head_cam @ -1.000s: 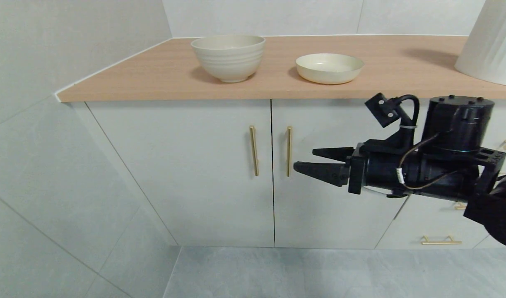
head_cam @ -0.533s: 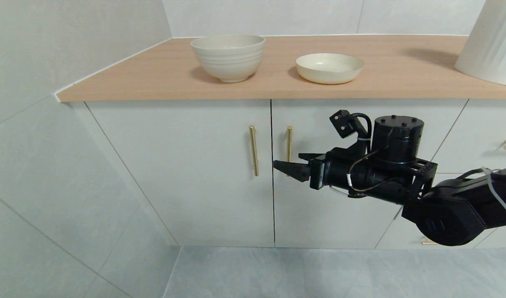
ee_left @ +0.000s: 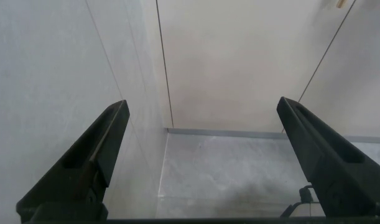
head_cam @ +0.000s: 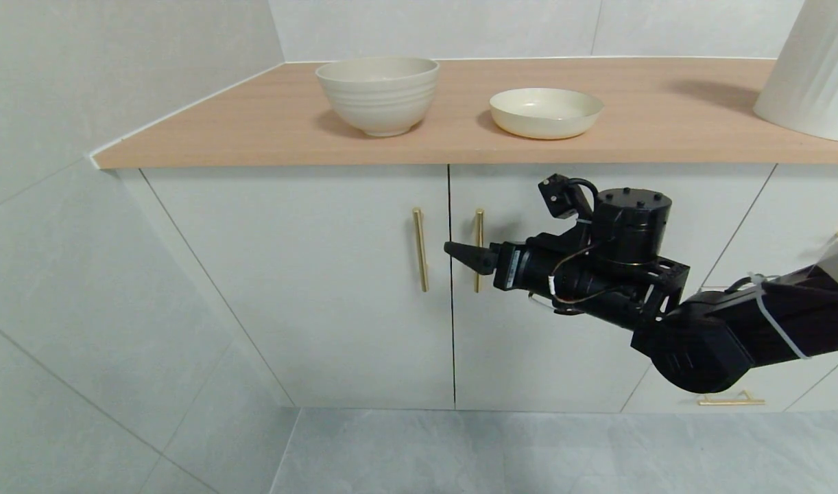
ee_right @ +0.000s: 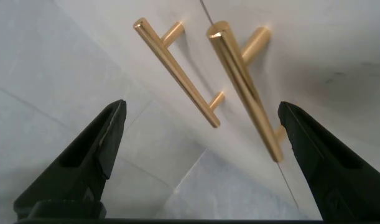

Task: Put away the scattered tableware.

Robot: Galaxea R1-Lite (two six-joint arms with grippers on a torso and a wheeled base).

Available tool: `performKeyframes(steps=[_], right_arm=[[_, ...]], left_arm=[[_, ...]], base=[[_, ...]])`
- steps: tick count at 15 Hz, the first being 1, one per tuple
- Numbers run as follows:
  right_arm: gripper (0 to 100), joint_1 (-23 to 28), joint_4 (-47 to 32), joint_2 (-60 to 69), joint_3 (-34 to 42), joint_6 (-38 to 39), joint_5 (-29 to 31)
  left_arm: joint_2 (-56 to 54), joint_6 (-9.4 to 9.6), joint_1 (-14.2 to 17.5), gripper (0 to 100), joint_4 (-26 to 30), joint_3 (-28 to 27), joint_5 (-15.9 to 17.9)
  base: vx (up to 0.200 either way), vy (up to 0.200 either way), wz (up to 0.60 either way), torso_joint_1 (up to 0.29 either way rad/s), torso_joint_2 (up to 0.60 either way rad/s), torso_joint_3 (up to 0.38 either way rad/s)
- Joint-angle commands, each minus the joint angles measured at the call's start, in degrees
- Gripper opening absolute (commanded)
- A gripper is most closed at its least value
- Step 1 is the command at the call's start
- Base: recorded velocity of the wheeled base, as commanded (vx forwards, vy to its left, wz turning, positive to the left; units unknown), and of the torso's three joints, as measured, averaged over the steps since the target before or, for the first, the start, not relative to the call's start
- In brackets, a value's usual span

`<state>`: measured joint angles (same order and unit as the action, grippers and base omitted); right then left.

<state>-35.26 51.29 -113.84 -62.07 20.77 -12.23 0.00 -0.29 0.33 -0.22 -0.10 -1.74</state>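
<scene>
The left gripper (ee_left: 202, 109) is hanging low, fingers spread wide, facing the cabinet. The right gripper (head_cam: 465, 252) is hovering with fingers apart at the right door's gold handle (head_cam: 479, 225), seemingly straddling it; contact is unclear. Beyond, near the counter's (head_cam: 254, 134) front edge, a deep bowl (head_cam: 378, 92) is sitting toward the left end, with a shallow dish (head_cam: 546, 112) beside it, apart.

Right gripper (head_cam: 468, 255): matt black plastic by appearance. Ahead of its fingers, nearer handle (ee_right: 242, 87) and farther handle (ee_right: 177, 71) were polished brass-coloured metal on smooth matt cabinet doors (head_cam: 309, 274). Above it, countertop (head_cam: 666, 130) showed matt wood grain; bowl (head_cam: 378, 92) and dish (head_cam: 546, 111) looked smooth, low-sheen.
</scene>
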Motion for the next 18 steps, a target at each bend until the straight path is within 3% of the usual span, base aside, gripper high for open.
performKeyframes(steps=[1,4,18], right_arm=[[100,-0.7,0.7,-1.7,-1.2,0.4,1.0],[100,-1.4,4.4,-2.6,-1.2,2.3,1.4],[100,-5.3,4.2,1.2,3.5,4.5,-0.3]], left_arm=[[0.0,-0.06,0.0,100,0.0,0.0,0.0],[0.0,0.03,0.0,100,0.0,0.0,0.0],[0.0,-0.06,0.0,100,0.0,0.0,0.0]], base=[[0.000,0.000,0.00,0.000,0.00,0.000],[0.000,0.000,0.00,0.000,0.00,0.000],[0.000,0.000,0.00,0.000,0.00,0.000]])
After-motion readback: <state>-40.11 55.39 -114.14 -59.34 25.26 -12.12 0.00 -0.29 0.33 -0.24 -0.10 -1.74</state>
